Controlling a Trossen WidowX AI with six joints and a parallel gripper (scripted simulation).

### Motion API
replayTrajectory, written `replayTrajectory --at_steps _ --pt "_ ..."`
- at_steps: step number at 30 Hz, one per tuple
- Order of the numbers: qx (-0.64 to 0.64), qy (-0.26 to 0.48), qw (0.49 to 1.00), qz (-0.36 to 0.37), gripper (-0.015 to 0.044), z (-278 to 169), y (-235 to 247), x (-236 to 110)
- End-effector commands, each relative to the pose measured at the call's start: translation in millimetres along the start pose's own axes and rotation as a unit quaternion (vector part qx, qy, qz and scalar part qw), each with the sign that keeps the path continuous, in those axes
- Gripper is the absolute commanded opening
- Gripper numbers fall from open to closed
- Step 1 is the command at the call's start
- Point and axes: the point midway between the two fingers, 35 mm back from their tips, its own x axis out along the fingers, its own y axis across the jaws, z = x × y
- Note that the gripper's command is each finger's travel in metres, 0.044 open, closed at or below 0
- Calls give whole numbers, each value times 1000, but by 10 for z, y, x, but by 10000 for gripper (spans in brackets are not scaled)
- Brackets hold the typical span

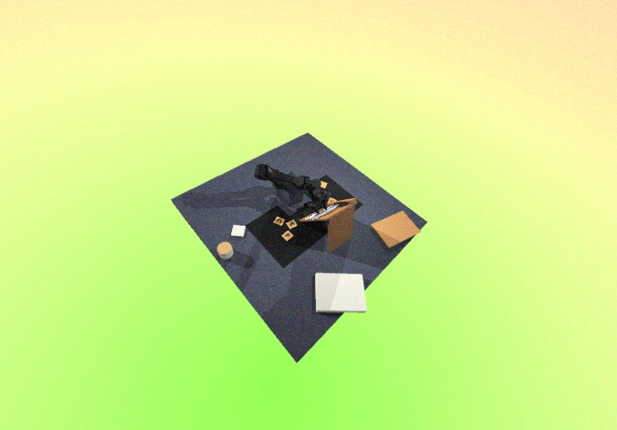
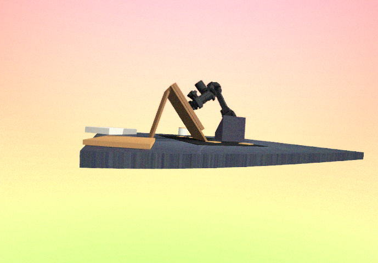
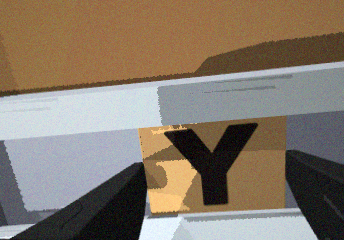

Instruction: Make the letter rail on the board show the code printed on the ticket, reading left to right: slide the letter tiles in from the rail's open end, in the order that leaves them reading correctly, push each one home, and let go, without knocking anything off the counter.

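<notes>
My gripper (image 3: 213,162) (image 1: 319,206) (image 2: 194,103) is shut on a tan letter tile marked Y (image 3: 260,170). The tile sits in the grey letter rail (image 3: 80,112) (image 1: 317,216), between its upper lip and its lower lip, on the sloped brown board (image 3: 130,40) (image 1: 340,227) (image 2: 184,111). The black fingers flank the tile on both sides. Three loose tan tiles (image 1: 278,220) (image 1: 291,223) (image 1: 287,235) lie on the black mat (image 1: 278,251) in front of the board, and two more tiles lie to the right of the arm. A small white card (image 1: 237,230) lies left of the mat; its print is too small to read.
A short tan-topped cylinder (image 1: 225,250) stands near the counter's left edge. A white slab (image 1: 339,292) (image 2: 109,130) lies at the front edge and a brown slab (image 1: 395,227) (image 2: 117,142) at the right edge. The arm's base block (image 2: 230,128) stands behind the board.
</notes>
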Motion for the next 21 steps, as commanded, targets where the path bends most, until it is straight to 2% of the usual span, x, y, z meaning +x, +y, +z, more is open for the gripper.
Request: replayTrajectory --at_steps 1,21 --pt "3 0 1000 -3 0 3 25 5" --pt "3 0 1000 -2 0 6 136 5"
